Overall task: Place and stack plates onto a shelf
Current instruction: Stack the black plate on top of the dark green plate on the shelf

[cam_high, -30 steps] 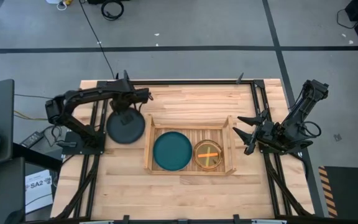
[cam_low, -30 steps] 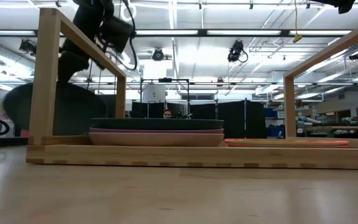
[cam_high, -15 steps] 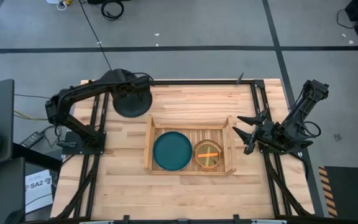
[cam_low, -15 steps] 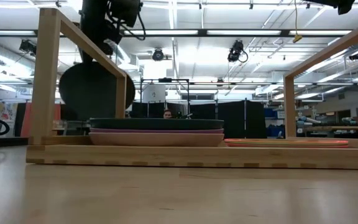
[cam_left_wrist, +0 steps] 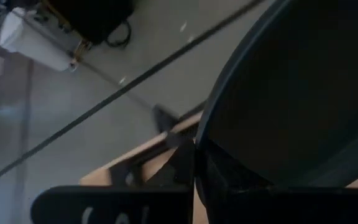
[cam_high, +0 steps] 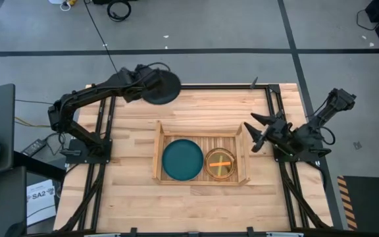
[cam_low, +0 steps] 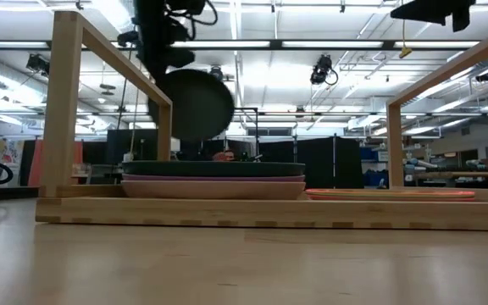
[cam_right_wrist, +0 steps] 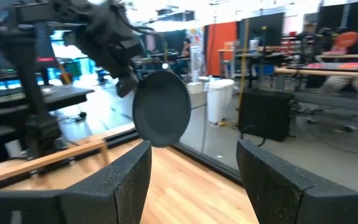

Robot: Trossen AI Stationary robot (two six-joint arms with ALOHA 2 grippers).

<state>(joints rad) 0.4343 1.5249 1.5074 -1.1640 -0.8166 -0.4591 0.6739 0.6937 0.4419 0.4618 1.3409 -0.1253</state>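
Since a second ago, the dark grey plate (cam_high: pixel 161 87) is lifted clear of the table, clamped edgewise in the left gripper (cam_high: pixel 143 78) for carrying toward the shelf (cam_high: pixel 156 146), while the right gripper (cam_high: pixel 260 130) is kept spread, empty.

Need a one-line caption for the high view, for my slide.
Left gripper carries a dark grey plate above the table's far edge; right gripper waits open beside the shelf.

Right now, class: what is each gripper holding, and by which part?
The left gripper holds the dark grey plate by its rim, lifted off the table. The right gripper is open and holds nothing.
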